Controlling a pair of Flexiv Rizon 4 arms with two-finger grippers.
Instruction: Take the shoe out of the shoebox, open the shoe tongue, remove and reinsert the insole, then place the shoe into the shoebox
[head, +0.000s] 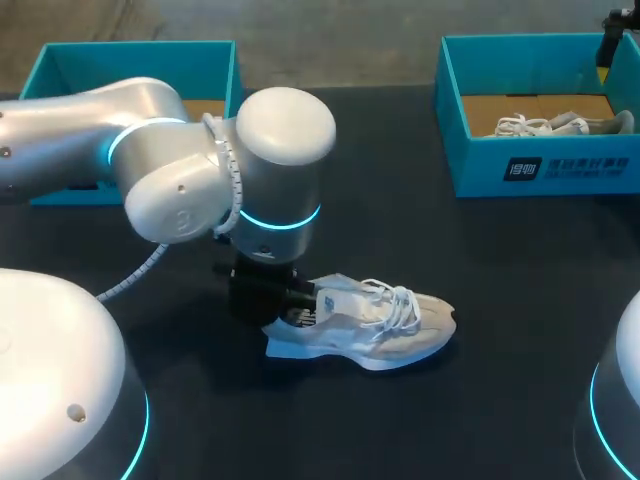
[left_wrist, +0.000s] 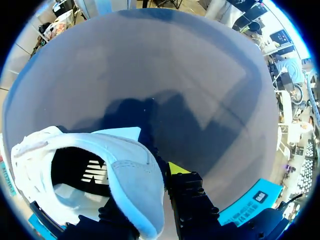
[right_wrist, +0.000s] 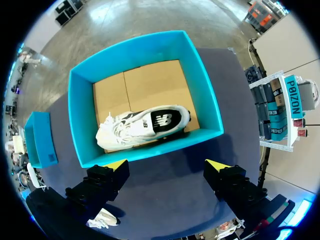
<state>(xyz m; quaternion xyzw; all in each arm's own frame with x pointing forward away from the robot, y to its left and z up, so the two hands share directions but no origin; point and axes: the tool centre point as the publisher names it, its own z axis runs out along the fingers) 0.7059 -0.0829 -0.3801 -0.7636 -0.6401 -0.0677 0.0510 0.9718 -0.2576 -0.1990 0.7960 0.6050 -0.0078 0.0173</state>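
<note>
Dark tabletop all round, and the shoe (head: 372, 325) sits out in the middle of it, upright on its sole, toe toward my right. The left gripper (left_wrist: 147, 192) comes straight down on the heel. One yellow tip presses the outside of the heel wall and the other finger sits inside, mostly hidden by the collar, so I read that as a pinch on the heel. The black insole (left_wrist: 92, 172) looks seated inside.

I judge the tongue is next. The heel needs a firm, low hold so the shoe cannot tip, and the tongue (head: 338, 292) should be pulled up and toward the toe, clear of the white laces.

The right gripper (right_wrist: 167, 165) hangs wide apart, holding nothing, above the shoebox (right_wrist: 80, 120) at the back right. A second shoe (right_wrist: 142, 127) lies in that box on its sole on the brown floor. At the back left stands another teal box (head: 60, 65), its inside mostly hidden by my left arm.
</note>
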